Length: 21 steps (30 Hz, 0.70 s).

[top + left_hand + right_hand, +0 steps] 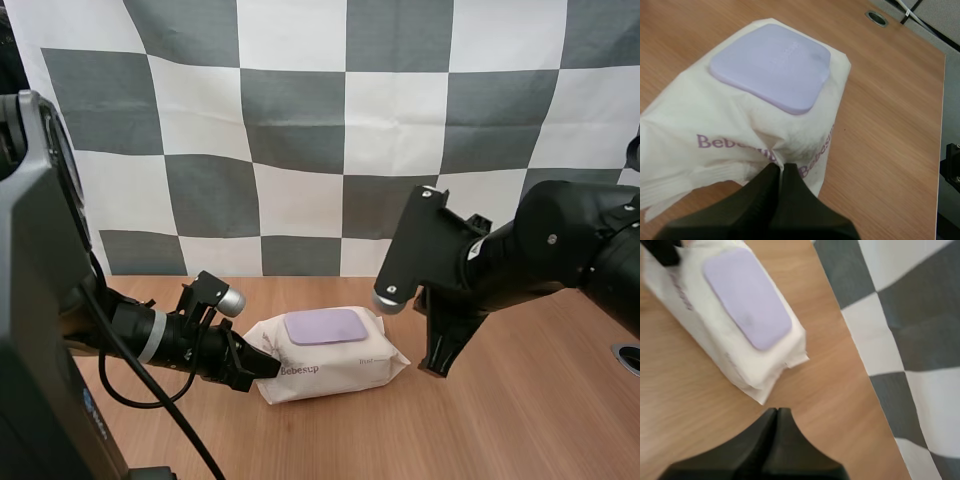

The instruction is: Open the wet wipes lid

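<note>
A white pack of wet wipes [335,368] lies on the wooden table, its flat lilac lid [326,327] closed on top. My left gripper [262,368] is at the pack's left end, shut on a fold of the wrapper. In the left wrist view the fingertips [775,172] pinch the crumpled wrapper [740,130] just below the lid [771,67]. My right gripper [437,367] hangs shut a little to the right of the pack, tips well above the table. In the right wrist view its fingers [777,412] lie together as one wedge, short of the pack's end seam [775,362].
A round metal grommet [628,358] sits in the table at the far right, also seen beyond the pack [876,17]. The table's edge [943,100] runs past it. Bare wood lies in front of the pack and around the right gripper.
</note>
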Each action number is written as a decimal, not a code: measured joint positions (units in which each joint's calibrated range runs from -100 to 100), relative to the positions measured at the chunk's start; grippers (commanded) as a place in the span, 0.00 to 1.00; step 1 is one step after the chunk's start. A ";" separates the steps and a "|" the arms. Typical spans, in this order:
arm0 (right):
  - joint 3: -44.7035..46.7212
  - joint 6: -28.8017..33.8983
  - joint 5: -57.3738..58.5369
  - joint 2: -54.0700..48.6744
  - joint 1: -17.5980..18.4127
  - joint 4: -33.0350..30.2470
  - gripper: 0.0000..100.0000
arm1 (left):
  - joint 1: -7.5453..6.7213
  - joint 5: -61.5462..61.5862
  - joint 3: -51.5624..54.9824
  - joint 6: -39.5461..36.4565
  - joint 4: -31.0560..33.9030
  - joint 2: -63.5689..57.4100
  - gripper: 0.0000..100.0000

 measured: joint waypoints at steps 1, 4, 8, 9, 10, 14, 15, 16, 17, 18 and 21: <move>0.00 -1.24 0.40 0.14 0.49 1.47 0.00 | 0.00 0.00 0.00 0.00 0.00 0.00 0.00; 0.00 -5.86 2.24 1.23 1.70 6.45 0.00 | 0.00 0.00 0.00 0.00 0.00 0.00 0.00; 2.39 -11.81 2.90 4.61 1.91 13.35 0.00 | 0.00 0.00 0.30 0.00 -0.11 0.00 0.00; 2.83 -12.74 2.90 5.22 1.91 14.11 0.00 | 0.00 0.00 0.43 0.00 -0.11 0.00 0.00; 3.53 -13.66 2.60 5.92 1.91 14.58 0.05 | 0.00 0.00 0.44 0.00 -0.11 0.00 0.00; 8.90 -20.81 -2.99 10.44 1.91 17.32 0.34 | 0.00 0.00 0.71 0.00 0.39 0.00 0.00; 9.80 -22.38 -5.55 11.29 1.91 18.19 0.37 | 0.00 0.00 0.71 0.00 0.46 0.00 0.00; 10.11 -23.30 -6.46 11.57 1.91 18.70 0.39 | 0.00 0.00 0.71 0.00 0.60 0.00 0.00; 10.53 -23.88 -7.67 11.89 1.91 19.25 0.39 | 0.00 0.00 0.71 0.00 0.60 0.00 0.00; 10.90 -26.01 -10.77 12.15 1.91 20.87 0.39 | 0.00 0.00 0.71 0.00 0.72 0.00 0.00; 10.90 -28.10 -15.23 12.00 2.12 23.58 0.39 | 0.00 0.00 0.71 0.00 1.21 0.00 0.00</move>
